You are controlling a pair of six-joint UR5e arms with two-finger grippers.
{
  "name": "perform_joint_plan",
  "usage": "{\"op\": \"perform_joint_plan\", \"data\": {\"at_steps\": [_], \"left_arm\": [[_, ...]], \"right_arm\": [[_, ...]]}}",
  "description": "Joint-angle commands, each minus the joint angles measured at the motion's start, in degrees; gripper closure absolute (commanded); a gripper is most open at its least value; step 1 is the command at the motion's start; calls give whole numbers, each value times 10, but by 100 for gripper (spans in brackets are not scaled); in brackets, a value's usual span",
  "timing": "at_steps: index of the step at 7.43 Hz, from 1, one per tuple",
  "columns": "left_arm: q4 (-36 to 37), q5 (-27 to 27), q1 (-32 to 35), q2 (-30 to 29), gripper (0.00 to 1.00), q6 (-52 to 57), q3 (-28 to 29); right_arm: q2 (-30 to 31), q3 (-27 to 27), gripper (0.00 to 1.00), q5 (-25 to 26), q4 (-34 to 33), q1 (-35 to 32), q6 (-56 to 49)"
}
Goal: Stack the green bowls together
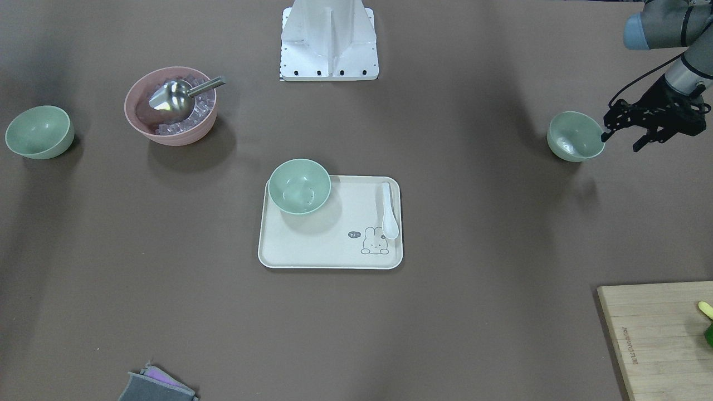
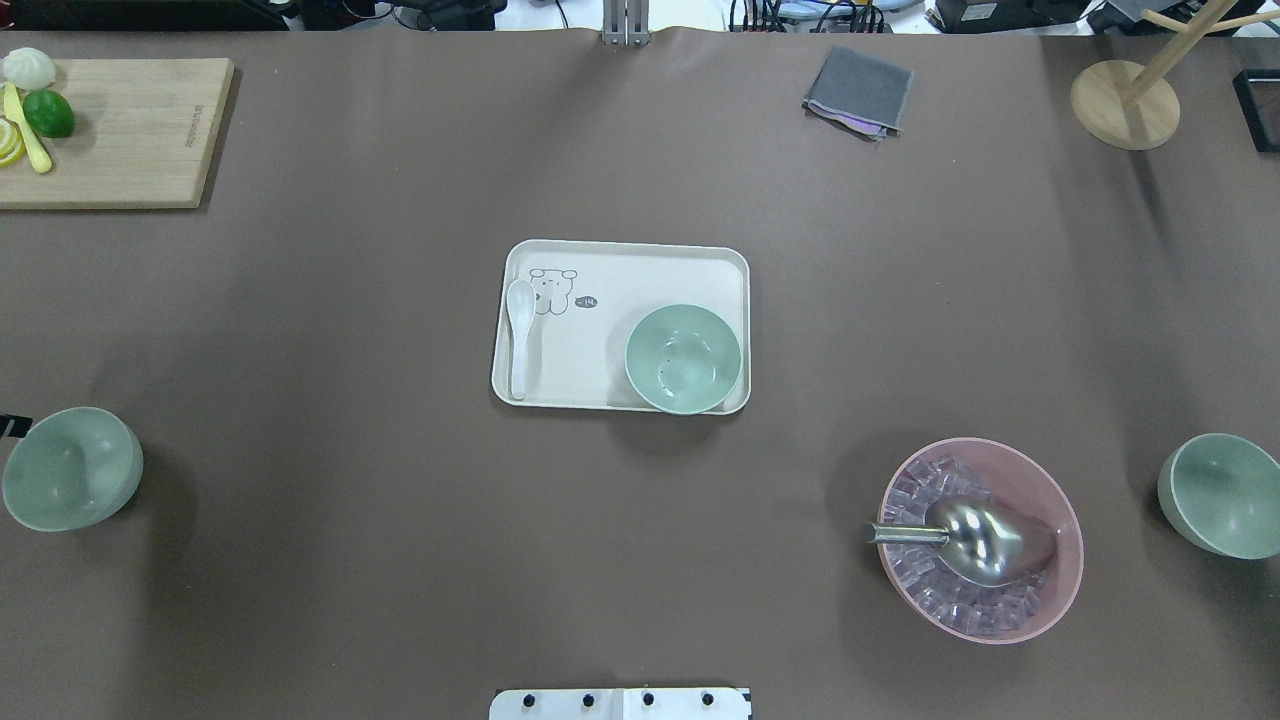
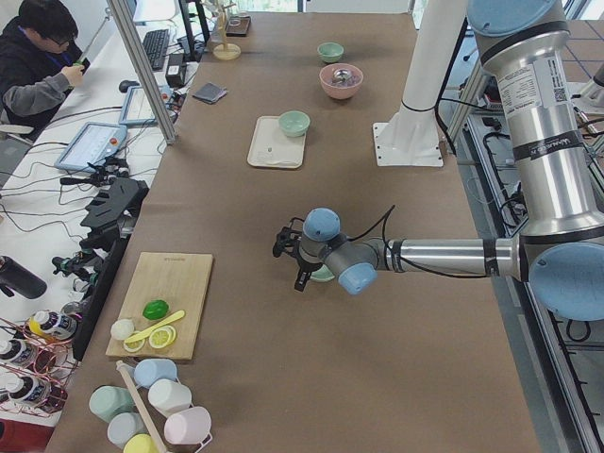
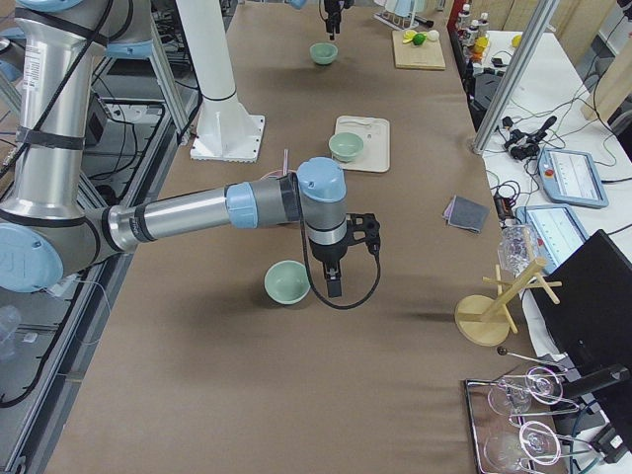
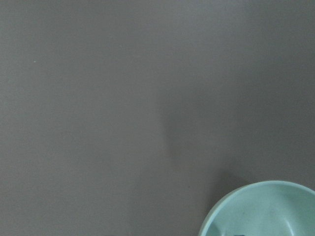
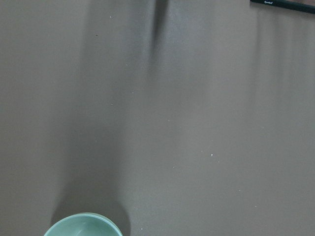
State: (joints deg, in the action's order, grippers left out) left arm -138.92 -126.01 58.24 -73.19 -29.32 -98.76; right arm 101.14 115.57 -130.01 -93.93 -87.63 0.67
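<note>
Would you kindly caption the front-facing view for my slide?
Left gripper open beside one green bowl; second green bowl on the tray, third green bowl past the pink bowl.

Three green bowls [image 2: 72, 468] [image 2: 683, 358] [image 2: 1220, 495] showing, one pink bowl [image 2: 1055, 500], one metal scoop [image 2: 985, 540], one tray [image 2: 640, 275], one spoon [image 2: 520, 330], one cutting board [image 2: 130, 130].

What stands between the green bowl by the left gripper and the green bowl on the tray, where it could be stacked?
Nothing tall. Between the green bowl at the left gripper and the tray bowl is bare table; only a white spoon lies flat on the tray, on that side.
</note>
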Motion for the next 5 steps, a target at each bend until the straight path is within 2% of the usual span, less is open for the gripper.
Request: {"op": "perform_joint_plan", "data": {"at_steps": [1, 4, 5], "left_arm": [[-3, 8, -16, 4, 33, 3, 1], [-7, 9, -29, 6, 49, 3, 1], [-7, 10, -33, 6, 49, 3, 1]], "right_arm": [[0, 0, 0, 0, 0, 0, -1], [0, 0, 0, 0, 0, 0, 0], [0, -1, 0, 0, 0, 0, 0]]}}
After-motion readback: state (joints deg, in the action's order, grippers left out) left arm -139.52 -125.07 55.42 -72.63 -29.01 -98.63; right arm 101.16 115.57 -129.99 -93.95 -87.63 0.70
